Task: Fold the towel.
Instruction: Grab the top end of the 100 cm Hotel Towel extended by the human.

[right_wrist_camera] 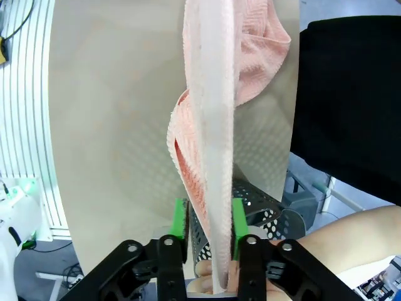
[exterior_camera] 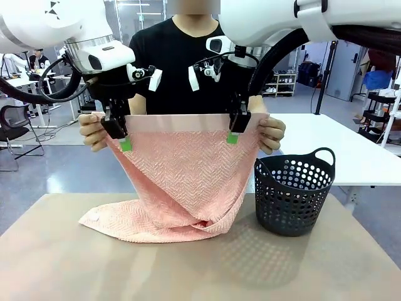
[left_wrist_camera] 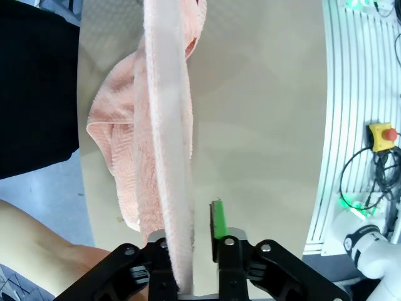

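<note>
Towel (exterior_camera: pixel 182 182), hung by top band above table (exterior_camera: pixel 56 251), lower end heaped on it.
Right gripper (exterior_camera: pixel 235 133) open around band; left gripper (exterior_camera: pixel 122 139) straddling band, gap at one pad; person's hands (exterior_camera: pixel 93 132) gripping both corners.

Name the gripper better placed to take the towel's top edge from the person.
Right, I'd judge. The right gripper is open around the towel, green pads on both sides of its band. The left gripper straddles the edge, one pad clear of the cloth.
</note>
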Robot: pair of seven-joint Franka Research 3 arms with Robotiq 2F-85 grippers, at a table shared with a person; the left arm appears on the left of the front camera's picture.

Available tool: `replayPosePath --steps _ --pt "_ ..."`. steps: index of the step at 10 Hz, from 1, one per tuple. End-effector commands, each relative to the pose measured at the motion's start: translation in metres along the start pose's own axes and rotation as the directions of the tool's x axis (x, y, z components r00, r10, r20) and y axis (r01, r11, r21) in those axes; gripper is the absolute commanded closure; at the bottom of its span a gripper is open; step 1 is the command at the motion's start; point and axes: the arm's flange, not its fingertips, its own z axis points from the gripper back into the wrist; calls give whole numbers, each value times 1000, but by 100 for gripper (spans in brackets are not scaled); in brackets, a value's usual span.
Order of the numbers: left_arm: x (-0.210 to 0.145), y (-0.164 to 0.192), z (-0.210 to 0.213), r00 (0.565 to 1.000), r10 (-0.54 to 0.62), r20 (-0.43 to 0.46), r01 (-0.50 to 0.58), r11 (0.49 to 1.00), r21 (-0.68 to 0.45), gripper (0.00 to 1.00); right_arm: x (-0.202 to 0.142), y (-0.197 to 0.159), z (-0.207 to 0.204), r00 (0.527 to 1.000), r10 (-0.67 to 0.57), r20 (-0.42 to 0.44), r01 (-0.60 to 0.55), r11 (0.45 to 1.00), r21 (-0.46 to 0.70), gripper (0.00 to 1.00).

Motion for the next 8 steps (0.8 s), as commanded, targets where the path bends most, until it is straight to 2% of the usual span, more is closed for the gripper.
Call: replayPosePath --steps 1,4,5,6,8 --pt "-4 -11 -3 1000 17 24 -18 1000 23 100 0 7 -4 999 -35 -21 35 999 -36 100" --pt "-5 -14 -2 999 35 32 -36 999 34 100 -1 9 -4 999 -35 -11 35 998 -43 100" --pt "-11 -15 -6 998 53 44 -54 998 37 100 -5 11 -5 998 -49 24 50 998 -32 100" --pt "-1 -3 4 1000 2 6 -2 1000 18 100 0 1 1 1000 -11 0 11 1000 -10 100" --pt "-1 -3 4 1000 2 6 -2 1000 18 100 0 1 1 1000 -11 0 11 1000 -10 100"
